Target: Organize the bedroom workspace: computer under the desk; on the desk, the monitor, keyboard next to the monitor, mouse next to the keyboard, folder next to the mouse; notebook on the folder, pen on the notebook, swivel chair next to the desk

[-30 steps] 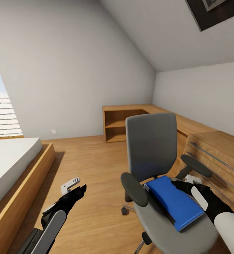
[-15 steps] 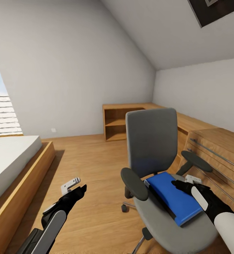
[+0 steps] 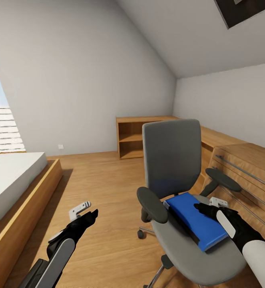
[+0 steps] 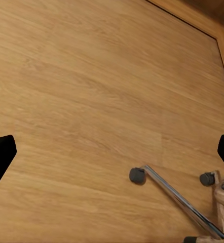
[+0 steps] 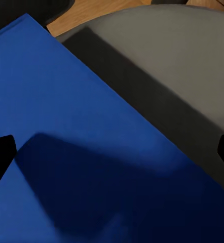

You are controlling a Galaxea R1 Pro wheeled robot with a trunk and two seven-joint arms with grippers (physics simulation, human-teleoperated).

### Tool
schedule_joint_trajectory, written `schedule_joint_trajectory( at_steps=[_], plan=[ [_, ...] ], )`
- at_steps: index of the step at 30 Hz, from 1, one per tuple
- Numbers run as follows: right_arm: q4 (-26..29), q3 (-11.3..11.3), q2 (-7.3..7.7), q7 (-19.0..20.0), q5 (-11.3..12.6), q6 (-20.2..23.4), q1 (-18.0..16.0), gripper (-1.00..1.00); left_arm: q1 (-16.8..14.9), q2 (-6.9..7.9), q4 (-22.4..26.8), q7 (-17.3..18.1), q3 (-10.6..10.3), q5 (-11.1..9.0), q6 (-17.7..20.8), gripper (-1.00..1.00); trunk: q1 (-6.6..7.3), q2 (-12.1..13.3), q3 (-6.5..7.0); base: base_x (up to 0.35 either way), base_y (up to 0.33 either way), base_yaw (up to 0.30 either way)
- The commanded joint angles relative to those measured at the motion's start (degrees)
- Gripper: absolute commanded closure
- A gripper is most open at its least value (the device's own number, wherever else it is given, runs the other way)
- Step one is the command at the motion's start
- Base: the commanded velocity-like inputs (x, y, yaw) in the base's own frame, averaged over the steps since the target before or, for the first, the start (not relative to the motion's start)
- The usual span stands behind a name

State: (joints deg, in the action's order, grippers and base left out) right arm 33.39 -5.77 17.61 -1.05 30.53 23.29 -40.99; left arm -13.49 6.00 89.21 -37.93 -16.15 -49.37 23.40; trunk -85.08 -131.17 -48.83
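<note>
Right gripper, jaws spread wide, poised over the folder on the swivel chair (flat, stiff, probably light and slippery); an edge grip looks best.

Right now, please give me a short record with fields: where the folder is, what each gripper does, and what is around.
folder: blue folder lies flat on the swivel chair seat
right gripper: right gripper open, just above the folder, fingertips apart in the right wrist view
left gripper: left gripper open, holding nothing, over the wood floor
surroundings: low wooden cabinet behind the chair
</note>
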Motion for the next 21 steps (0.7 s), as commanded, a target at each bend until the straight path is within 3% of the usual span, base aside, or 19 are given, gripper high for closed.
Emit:
schedule_joint_trajectory(
  at_steps=[1,13,17,21],
  plan=[
    [-0.7,-0.4,0.06,-0.1,0.4,0.2,0.0,-1.00,-0.1,0.04,0.1,-0.5,-0.1,-0.4,0.1,-1.00,0.00,0.0,-0.07,0.000,0.000,0.000],
    [-0.7,-0.4,0.06,-0.1,0.4,0.2,0.0,-1.00,0.0,0.04,0.1,-0.5,-0.2,-0.4,0.1,-1.00,0.00,0.0,-0.07,0.000,0.000,0.000],
    [-0.7,-0.4,0.06,-0.1,0.4,0.2,0.0,-1.00,0.0,0.24,0.0,-0.4,-2.2,-0.3,0.0,-1.00,0.00,0.0,-0.07,0.000,0.000,0.000],
    [-0.7,-0.4,0.06,-0.1,0.3,0.2,0.0,-1.00,0.0,0.30,-0.1,-0.4,-2.8,-0.2,-0.1,-1.00,0.00,0.0,-0.07,-0.034,0.000,0.000]
  ],
)
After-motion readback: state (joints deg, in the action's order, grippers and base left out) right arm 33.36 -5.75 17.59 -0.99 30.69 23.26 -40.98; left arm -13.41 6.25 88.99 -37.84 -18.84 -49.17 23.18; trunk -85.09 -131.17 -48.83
